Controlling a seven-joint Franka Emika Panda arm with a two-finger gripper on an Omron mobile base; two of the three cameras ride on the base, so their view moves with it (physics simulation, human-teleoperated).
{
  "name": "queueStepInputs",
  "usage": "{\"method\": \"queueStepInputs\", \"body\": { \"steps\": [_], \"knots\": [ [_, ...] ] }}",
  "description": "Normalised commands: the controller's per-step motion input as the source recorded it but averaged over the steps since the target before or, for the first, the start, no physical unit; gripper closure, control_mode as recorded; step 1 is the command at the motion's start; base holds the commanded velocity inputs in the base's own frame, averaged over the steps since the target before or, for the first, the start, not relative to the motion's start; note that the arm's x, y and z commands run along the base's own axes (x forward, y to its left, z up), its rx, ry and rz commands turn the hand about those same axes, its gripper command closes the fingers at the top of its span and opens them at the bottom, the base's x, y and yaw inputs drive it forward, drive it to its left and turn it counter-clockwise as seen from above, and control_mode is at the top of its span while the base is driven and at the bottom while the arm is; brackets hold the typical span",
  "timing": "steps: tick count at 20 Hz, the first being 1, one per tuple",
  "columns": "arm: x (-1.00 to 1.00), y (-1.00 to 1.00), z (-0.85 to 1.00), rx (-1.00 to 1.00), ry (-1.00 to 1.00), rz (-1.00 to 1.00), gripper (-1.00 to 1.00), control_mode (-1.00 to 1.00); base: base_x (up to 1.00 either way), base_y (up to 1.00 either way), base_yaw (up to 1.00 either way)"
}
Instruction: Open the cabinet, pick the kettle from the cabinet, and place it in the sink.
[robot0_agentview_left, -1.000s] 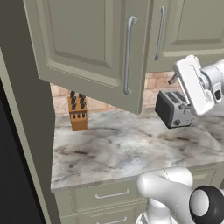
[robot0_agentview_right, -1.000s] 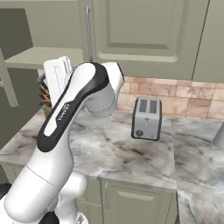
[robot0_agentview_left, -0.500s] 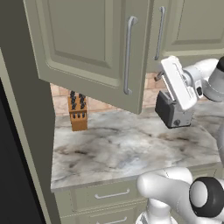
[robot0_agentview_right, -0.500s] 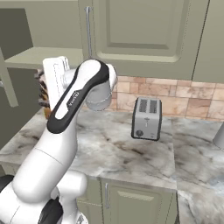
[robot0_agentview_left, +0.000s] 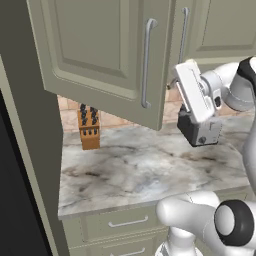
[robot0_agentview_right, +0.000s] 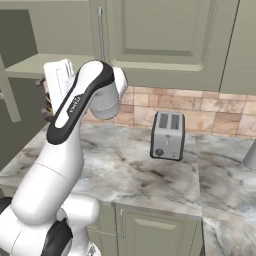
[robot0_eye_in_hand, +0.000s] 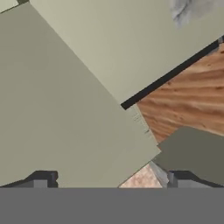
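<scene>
We see the cabinet (robot0_agentview_left: 107, 55) door swung open over the marble counter (robot0_agentview_left: 140, 167). Our gripper (robot0_eye_in_hand: 109, 179) sits close against it, jaws spread wide (holding nothing), with the toaster (robot0_agentview_right: 168, 135) behind.

arm: raised from base, elbow bent, forearm reaching up and leftward | end effector (robot0_eye_in_hand: 107, 181): jaws spread wide, nothing between them, hand tilted

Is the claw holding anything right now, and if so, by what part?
Nothing. The claw is open with nothing between its tips, close to the swung-open cabinet door.
</scene>
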Motion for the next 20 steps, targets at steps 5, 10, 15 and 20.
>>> {"method": "queueStepInputs", "body": {
  "steps": [5, 10, 15, 20],
  "knots": [
    [0.35, 0.25, 0.0, 0.0, -0.12, -0.03, -1.0, -1.0, 0.0, 0.0, 0.0],
    [0.29, 0.34, 0.0, 0.0, -0.14, -0.04, -1.0, -1.0, 0.0, 0.0, 0.0],
    [0.1, 0.37, 0.0, 0.0, -0.21, -0.04, -1.0, -1.0, 0.0, 0.0, 0.0],
    [0.0, 0.38, 0.0, 0.0, -0.31, -0.06, -1.0, -1.0, 0.0, 0.0, 0.0]
  ]
}}
